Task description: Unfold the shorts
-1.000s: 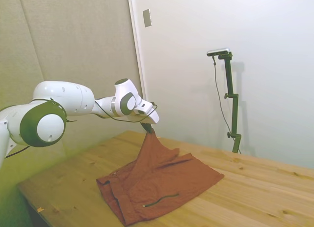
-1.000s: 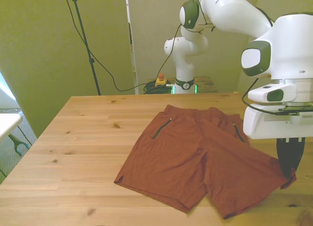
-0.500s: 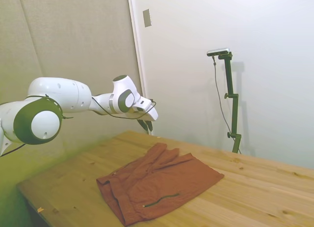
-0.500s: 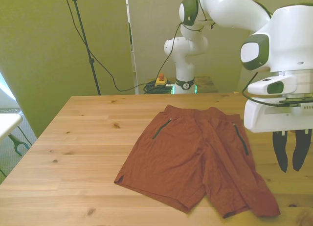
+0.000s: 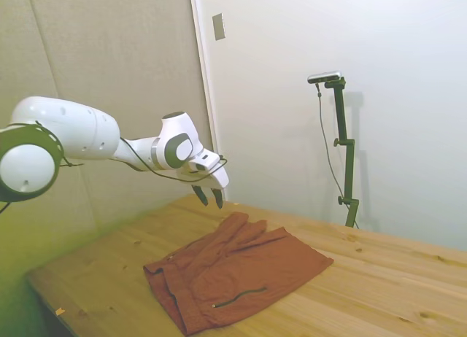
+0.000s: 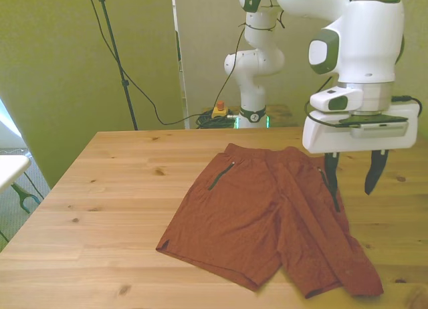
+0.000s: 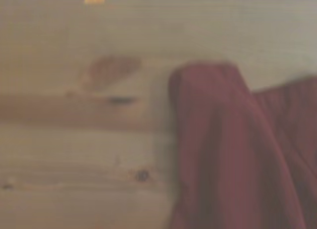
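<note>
Wooden table (image 6: 100, 188) under plain walls — on it the shorts (image 6: 267, 222) lie flat, no longer pinched. A second ago the gripper (image 6: 354, 172) held one leg hem aloft; now it hangs empty above the cloth, fingers spread wide, drawn back from that leg, which has dropped below it. Nothing stands between gripper and fabric.

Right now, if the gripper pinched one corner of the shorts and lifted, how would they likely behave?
Probably floppy: the shorts lie soft and rumpled on the table, one leg bunched in folds, so they should drape rather than hold shape. Likely light, being thin fabric. The open gripper would probably lift only the pinched part.
</note>
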Controlling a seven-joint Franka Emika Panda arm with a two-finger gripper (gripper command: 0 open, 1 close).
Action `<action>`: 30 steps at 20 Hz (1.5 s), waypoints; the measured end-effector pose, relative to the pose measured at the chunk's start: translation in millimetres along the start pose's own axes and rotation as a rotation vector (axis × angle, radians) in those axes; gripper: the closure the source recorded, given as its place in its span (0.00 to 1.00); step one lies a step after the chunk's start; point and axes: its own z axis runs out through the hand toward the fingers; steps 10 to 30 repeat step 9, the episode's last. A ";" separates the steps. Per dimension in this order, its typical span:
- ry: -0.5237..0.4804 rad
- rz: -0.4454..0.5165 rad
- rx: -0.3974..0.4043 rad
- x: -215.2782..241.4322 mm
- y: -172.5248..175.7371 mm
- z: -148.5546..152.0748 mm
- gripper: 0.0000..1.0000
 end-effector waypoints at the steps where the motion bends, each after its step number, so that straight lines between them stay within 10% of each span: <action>1: -0.035 -0.013 -0.021 -12.3 10.6 -6.8 0.00; 9: -0.081 -0.102 -0.072 -106.7 99.4 -80.6 0.00; 30: -0.081 -0.102 -0.072 -106.7 99.4 -80.6 0.00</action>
